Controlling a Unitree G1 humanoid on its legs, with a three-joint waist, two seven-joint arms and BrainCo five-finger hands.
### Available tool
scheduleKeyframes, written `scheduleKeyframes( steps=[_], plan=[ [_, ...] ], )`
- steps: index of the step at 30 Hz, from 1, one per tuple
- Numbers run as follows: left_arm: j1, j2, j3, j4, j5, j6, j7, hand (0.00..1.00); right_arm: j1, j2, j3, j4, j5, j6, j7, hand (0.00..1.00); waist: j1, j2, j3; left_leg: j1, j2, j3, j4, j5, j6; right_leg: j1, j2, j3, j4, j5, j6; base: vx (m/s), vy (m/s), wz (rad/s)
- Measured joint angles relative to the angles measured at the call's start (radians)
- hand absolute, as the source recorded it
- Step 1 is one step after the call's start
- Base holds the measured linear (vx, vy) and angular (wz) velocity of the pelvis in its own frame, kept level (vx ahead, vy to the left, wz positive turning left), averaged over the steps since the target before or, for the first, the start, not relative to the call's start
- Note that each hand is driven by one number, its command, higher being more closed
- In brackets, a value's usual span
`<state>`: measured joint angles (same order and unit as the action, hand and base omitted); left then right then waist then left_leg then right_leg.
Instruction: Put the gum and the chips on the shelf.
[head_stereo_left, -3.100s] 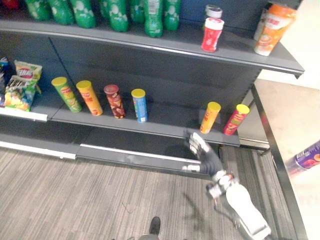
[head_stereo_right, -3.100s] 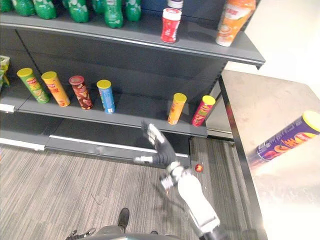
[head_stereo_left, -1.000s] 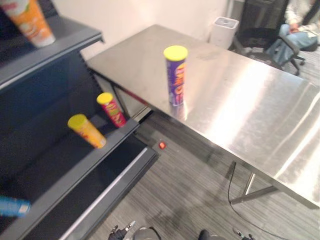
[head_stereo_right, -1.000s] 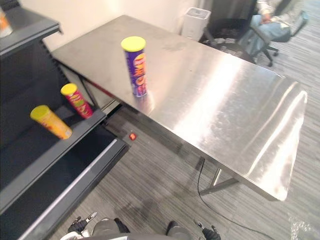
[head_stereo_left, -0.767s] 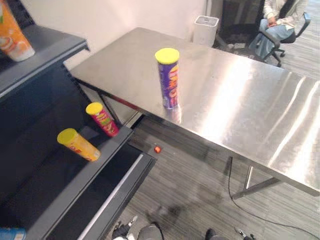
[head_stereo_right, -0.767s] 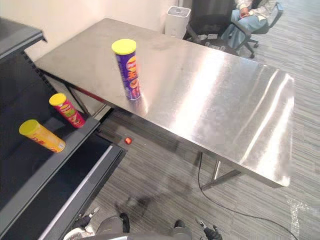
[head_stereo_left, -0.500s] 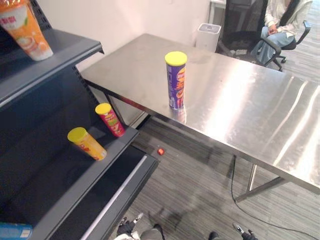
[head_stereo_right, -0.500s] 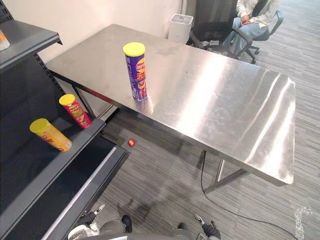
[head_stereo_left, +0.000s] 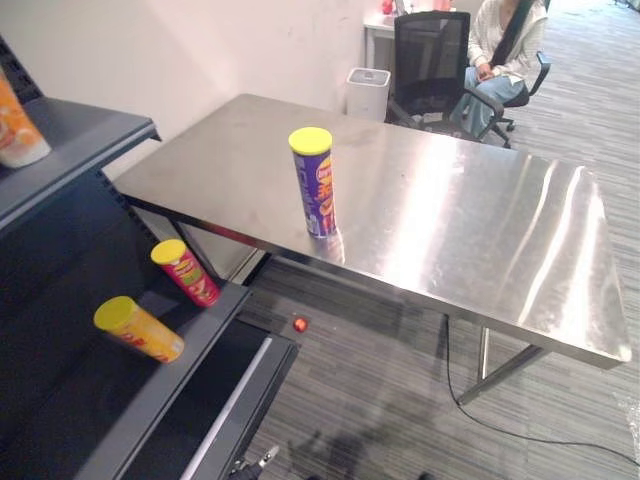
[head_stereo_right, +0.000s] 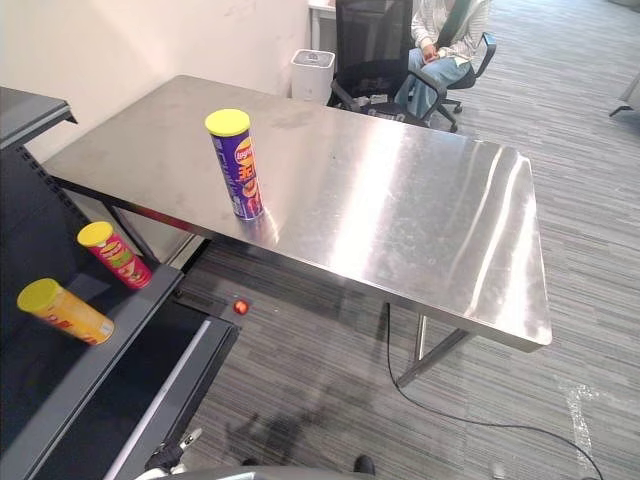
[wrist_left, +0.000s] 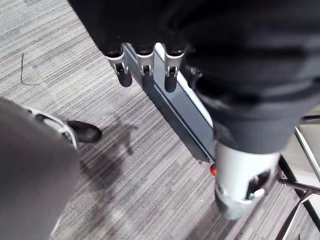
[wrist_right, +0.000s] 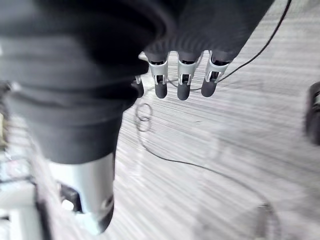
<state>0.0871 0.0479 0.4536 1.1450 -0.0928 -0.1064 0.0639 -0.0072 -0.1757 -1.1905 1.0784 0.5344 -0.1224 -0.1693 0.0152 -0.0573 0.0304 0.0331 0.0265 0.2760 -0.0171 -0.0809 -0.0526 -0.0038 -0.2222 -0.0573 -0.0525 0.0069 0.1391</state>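
A tall purple chips can (head_stereo_left: 314, 182) with a yellow lid stands upright on the steel table (head_stereo_left: 480, 220), near its left front edge. The dark shelf (head_stereo_left: 78, 140) is to the left of the table. Its lower board (head_stereo_left: 205, 335) carries a red can (head_stereo_left: 185, 272) and a yellow can (head_stereo_left: 138, 329), both upright. My left hand (wrist_left: 145, 67) hangs over the carpet by the shelf's base rail, fingers straight, holding nothing. My right hand (wrist_right: 182, 84) hangs over the carpet too, fingers relaxed and empty.
A person (head_stereo_left: 500, 45) sits in a black office chair (head_stereo_left: 430, 55) beyond the table's far end, beside a white bin (head_stereo_left: 367, 92). A small red thing (head_stereo_left: 300, 324) lies on the floor under the table's edge. An orange pack (head_stereo_left: 14, 120) stands on the upper shelf.
The camera has swung from the shelf front round to the steel table and drawn back a little. The purple can has stayed put. My right hand, raised before the shelf earlier, now hangs low.
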Motion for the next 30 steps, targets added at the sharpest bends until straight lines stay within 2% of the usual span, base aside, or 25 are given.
scheduleKeyframes(
  steps=[2,5,6,8,10,13,15,17,18,22,24,28,30],
  plan=[
    [0.009,-0.003,0.007,0.003,0.000,0.000,0.002,0.00,-0.032,-0.041,0.010,-0.133,0.027,-0.016,-0.039,0.00,-0.015,0.007,-0.003,0.016,0.000,-0.011,-0.003,-0.009,0.002,0.011,0.001,0.002,0.000,0.002,-0.004,0.10,-0.008,-0.21],
    [0.014,-0.010,-0.002,0.001,0.000,0.000,0.003,0.00,-0.053,-0.095,0.062,-0.347,0.014,-0.048,-0.109,0.00,-0.016,0.013,-0.005,0.028,0.003,-0.009,-0.003,-0.018,-0.002,0.013,0.004,0.006,0.002,0.011,-0.014,0.04,-0.003,-0.13],
    [0.017,-0.009,-0.017,-0.003,-0.001,0.000,0.006,0.00,-0.070,-0.111,0.079,-0.439,0.012,-0.073,-0.137,0.00,-0.017,0.015,-0.006,0.030,0.003,-0.010,-0.003,-0.018,-0.003,0.012,0.004,0.005,0.005,0.013,-0.013,0.01,-0.013,-0.07],
    [0.019,-0.007,-0.038,-0.008,0.000,0.000,0.009,0.00,-0.091,-0.119,0.133,-0.587,-0.031,-0.095,-0.186,0.00,-0.017,0.013,-0.004,0.032,0.004,-0.011,-0.004,-0.020,-0.002,0.011,0.005,0.007,0.008,0.013,-0.013,-0.02,-0.023,-0.06],
    [0.020,-0.009,-0.061,-0.018,0.001,0.000,0.010,0.00,-0.100,-0.118,0.233,-0.808,-0.147,-0.102,-0.235,0.00,-0.017,0.017,-0.003,0.041,0.009,-0.013,-0.017,-0.020,-0.002,0.007,0.011,0.009,0.012,0.013,-0.012,-0.04,-0.041,-0.06],
    [0.023,-0.009,-0.087,-0.042,0.027,-0.001,0.010,0.00,-0.158,-0.118,0.303,-0.924,-0.278,-0.117,-0.274,0.00,-0.013,0.014,-0.002,0.038,0.014,-0.026,-0.020,-0.020,-0.002,0.006,0.013,0.007,0.012,0.013,-0.011,-0.07,-0.059,0.02],
    [0.024,-0.007,-0.108,-0.041,0.030,-0.001,0.010,0.00,-0.173,-0.118,0.390,-0.975,-0.301,-0.121,-0.279,0.00,-0.014,0.013,-0.002,0.036,0.012,-0.036,-0.031,-0.013,-0.002,0.003,0.013,0.003,0.011,0.012,-0.010,-0.06,-0.046,0.07],
    [0.024,-0.005,-0.124,-0.040,0.031,0.000,0.009,0.00,-0.163,-0.118,0.488,-1.055,-0.304,-0.125,-0.240,0.00,-0.017,0.010,-0.004,0.020,0.011,-0.043,-0.033,-0.007,-0.001,-0.012,0.013,0.000,0.012,0.012,-0.010,-0.06,-0.047,0.09],
    [0.023,-0.002,-0.137,-0.043,0.035,-0.002,0.007,0.00,-0.161,-0.120,0.536,-1.094,-0.348,-0.128,-0.201,0.00,-0.016,0.014,-0.004,0.012,0.004,-0.049,-0.032,-0.002,0.000,-0.015,0.012,-0.006,0.010,0.012,-0.010,-0.04,-0.039,0.14],
    [0.023,0.017,-0.188,-0.056,0.040,-0.006,-0.013,0.00,-0.157,-0.146,0.685,-1.111,-0.422,-0.128,-0.068,0.00,-0.014,0.013,-0.004,-0.026,0.006,-0.099,-0.012,0.003,0.000,-0.024,0.014,-0.042,0.009,0.012,-0.010,-0.01,-0.047,0.27],
    [0.024,0.028,-0.216,-0.066,0.048,-0.013,-0.027,0.00,-0.153,-0.183,0.823,-1.102,-0.424,-0.126,0.030,0.00,-0.010,0.009,-0.001,-0.039,0.009,-0.120,0.000,0.004,0.000,-0.021,0.016,-0.055,0.012,0.012,-0.010,0.00,-0.041,0.20],
    [0.023,0.044,-0.244,-0.079,0.068,-0.018,-0.043,0.00,-0.159,-0.204,0.958,-1.053,-0.443,-0.125,0.133,0.00,-0.003,0.001,0.004,-0.049,0.010,-0.154,0.013,0.003,0.000,-0.011,0.015,-0.079,0.022,0.012,-0.010,-0.01,-0.024,0.22],
    [0.020,0.053,-0.252,-0.082,0.068,-0.021,-0.047,0.00,-0.168,-0.205,1.007,-1.017,-0.457,-0.121,0.142,0.00,0.015,-0.002,0.012,-0.051,0.009,-0.156,0.017,0.003,-0.001,-0.011,0.014,-0.080,0.022,0.012,-0.010,-0.03,-0.017,0.05]
  ],
)
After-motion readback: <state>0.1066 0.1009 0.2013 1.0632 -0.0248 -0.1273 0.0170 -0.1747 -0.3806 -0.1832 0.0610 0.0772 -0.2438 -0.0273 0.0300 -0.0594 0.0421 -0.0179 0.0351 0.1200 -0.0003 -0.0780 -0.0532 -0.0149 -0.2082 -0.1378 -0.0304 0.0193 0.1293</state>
